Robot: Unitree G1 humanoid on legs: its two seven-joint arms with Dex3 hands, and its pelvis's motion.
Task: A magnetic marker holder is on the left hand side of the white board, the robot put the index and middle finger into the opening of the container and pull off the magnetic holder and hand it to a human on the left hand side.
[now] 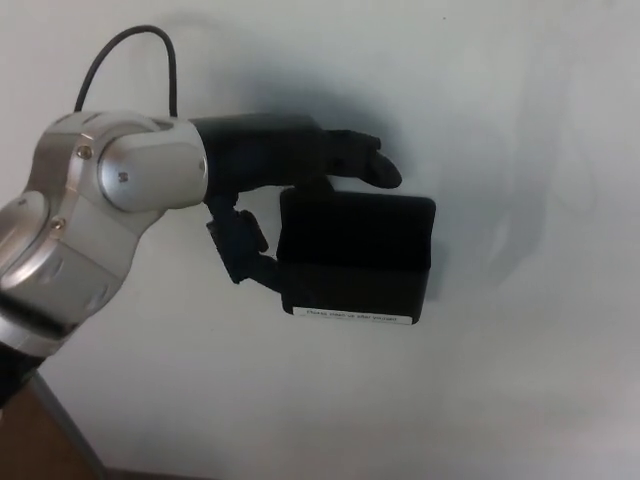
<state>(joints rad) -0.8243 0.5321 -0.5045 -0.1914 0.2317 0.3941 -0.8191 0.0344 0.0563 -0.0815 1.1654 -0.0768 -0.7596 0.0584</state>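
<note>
The black magnetic marker holder (355,255) sticks to the whiteboard (520,110), with a white label (350,316) along its bottom edge. My left hand (290,165) reaches in from the left. Its two fingers (370,165) lie stretched out just above the holder's top rim, outside the opening. The thumb (245,250) hangs below them, against the holder's lower left side. The hand grips nothing. My right hand does not show.
My silver left wrist and forearm (90,230) fill the left side, with a black cable (130,40) looping above them. The whiteboard's grey frame edge and a brown surface (25,440) show at the bottom left corner.
</note>
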